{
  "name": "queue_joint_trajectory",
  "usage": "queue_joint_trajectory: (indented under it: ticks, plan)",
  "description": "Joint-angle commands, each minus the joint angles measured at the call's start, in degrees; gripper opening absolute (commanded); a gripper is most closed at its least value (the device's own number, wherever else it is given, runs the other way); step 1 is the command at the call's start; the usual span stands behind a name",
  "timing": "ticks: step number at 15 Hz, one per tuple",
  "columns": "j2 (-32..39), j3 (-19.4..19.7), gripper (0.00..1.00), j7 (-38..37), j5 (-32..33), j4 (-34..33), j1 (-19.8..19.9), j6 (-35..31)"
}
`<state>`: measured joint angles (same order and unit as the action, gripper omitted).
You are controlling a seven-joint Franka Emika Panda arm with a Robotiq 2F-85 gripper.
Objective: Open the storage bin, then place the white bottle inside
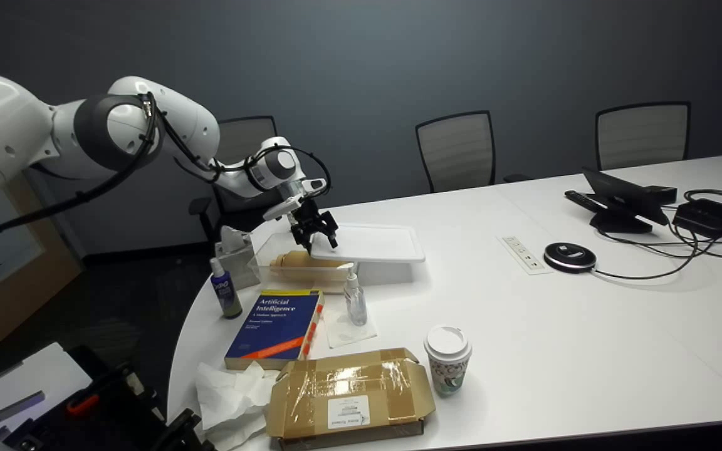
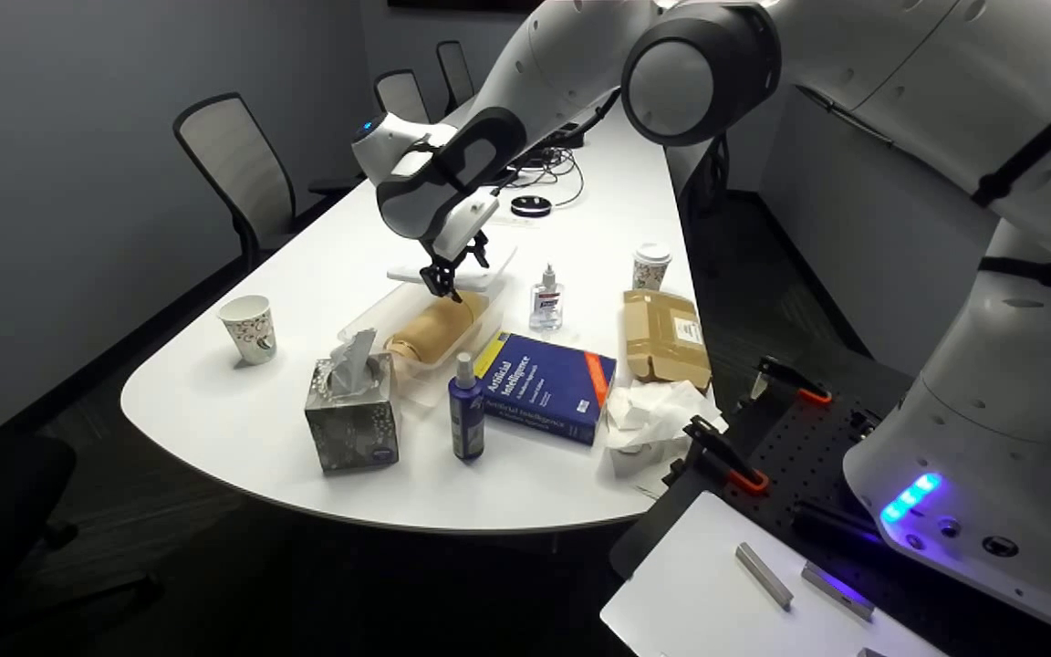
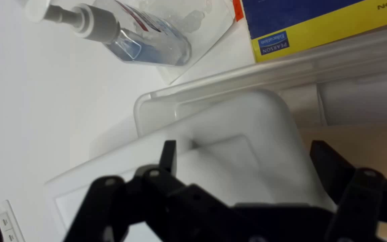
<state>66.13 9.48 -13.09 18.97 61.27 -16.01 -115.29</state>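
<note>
The storage bin [image 1: 308, 274] sits on the worktop [image 1: 486, 300], part of it uncovered, and a tan bottle-shaped item [image 2: 437, 327] lies lengthwise inside. Taking the bin as the centre of a clock face in an exterior view, its white lid [image 1: 373, 244] is between two and three o'clock, partly over one end and jutting out past it. The gripper [image 3: 243, 148] is at one corner of the lid, jaws spread wide; in the wrist view that rounded corner shows between them, with nothing visibly clamped, and I cannot tell whether either jaw touches it. The white-topped pump bottle [image 1: 356, 305] stands upright outside the bin, near it at four o'clock. A thick blue book [image 1: 276, 329] lies flat between six and seven, a blue spray bottle [image 1: 227, 292] stands between eight and nine, and a tissue box [image 1: 234, 264] is at nine. Farther out, a lidded paper cup [image 1: 447, 369] stands at four, and a cardboard package [image 1: 361, 379] lies between five and six.
</note>
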Motion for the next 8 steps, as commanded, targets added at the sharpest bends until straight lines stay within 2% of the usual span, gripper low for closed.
queue_joint_trajectory:
  ticks: [1, 8]
  plan:
    - [1.0, 0.5, 1.0, -2.5, 0.3, -2.0, 0.4, 2.2]
    - [-1.9, -1.8, 1.0, -2.6, -3.2, -0.7, 2.4, 2.1]
